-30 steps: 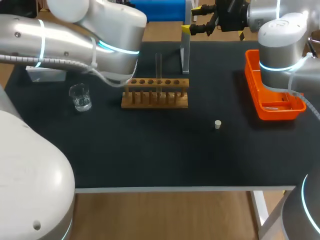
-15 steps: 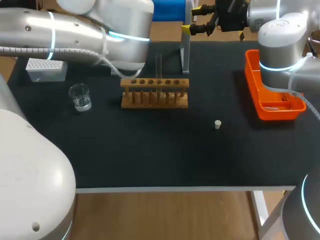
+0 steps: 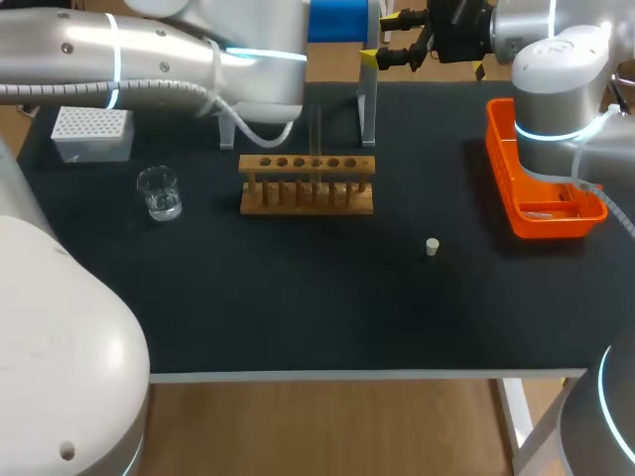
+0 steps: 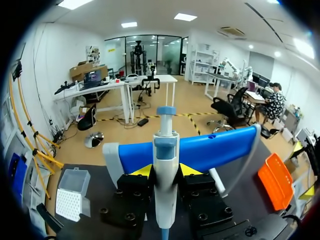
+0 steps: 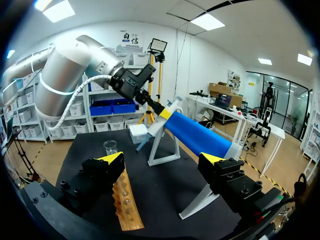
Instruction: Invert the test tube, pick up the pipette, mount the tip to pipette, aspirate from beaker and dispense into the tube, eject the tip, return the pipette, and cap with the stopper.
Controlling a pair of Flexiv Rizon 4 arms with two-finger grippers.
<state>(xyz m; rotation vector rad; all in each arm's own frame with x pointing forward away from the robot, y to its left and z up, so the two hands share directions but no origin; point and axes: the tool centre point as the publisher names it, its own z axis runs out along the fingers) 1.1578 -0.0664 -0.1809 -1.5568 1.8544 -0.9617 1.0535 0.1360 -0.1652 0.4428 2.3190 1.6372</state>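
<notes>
Left wrist view, Ida: what has the left gripper [image 4: 165, 172] got?

Mo, it is clamped on the pipette [image 4: 165, 150]. A black finger presses each side of the white body, with the yellow tips showing just behind. The pipette stands upright, blue knob on top, right in front of the blue holder [image 4: 220, 150]. Whether it hangs on the blue holder, I cannot tell.

And outward from there?

The tip box [image 4: 70, 197] lies on the table [image 4: 97, 177] to one side of the gripper, and the orange tray [image 4: 275, 182] is well off on the other.

The right gripper [image 5: 162, 162]?

Its fingers are spread wide apart (in the head view it hangs at the table's far edge). Ahead of it is the white stand [image 5: 165, 160] carrying the blue holder. The wooden rack [image 5: 127, 202] is near one finger, and the beaker [image 5: 110, 147] is beyond that.

The other task things?

Head view: the test tube [image 3: 315, 134] stands upright in the wooden rack, but I cannot tell which way its mouth points. The beaker holds a little clear liquid and is well apart from the wooden rack. The stopper [image 3: 432, 246] sits alone on the table, apart from the wooden rack and the orange tray.
</notes>
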